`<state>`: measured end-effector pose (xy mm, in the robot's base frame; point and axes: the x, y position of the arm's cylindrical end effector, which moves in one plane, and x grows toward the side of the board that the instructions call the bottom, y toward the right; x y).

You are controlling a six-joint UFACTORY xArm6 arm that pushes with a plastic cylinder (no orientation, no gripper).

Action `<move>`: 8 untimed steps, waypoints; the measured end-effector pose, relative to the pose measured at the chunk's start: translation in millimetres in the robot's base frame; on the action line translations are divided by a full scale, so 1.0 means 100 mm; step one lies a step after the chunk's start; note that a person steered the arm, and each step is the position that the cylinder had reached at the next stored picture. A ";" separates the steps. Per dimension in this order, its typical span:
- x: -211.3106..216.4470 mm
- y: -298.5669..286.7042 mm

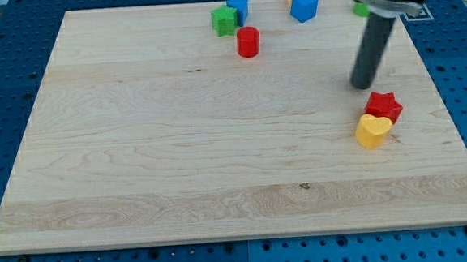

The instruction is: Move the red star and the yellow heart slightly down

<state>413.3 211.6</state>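
1. Because my tip [363, 86] is sitting just above the red star [384, 105] and a bit toward the view's left, a push down could be catching only one corner. Then the star may be spinning away toward the view's right.
2. The yellow heart [373, 130] is touching the star, just below it and slightly left. If the star is sliding past it, the heart may be staying behind or going sideways.
3. Both are lying near the right edge of the wooden board [178, 151], so a crooked push could be sending one off.
4. The rod is standing straight up, with its end close to the star. I cannot tell if it is touching. It is holding nothing, since it only pushes.
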 end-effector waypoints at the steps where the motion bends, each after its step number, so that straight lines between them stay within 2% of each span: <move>1: 0.18 0.29; 6: 0.29 0.09; 8: 0.33 -0.42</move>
<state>446.3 169.7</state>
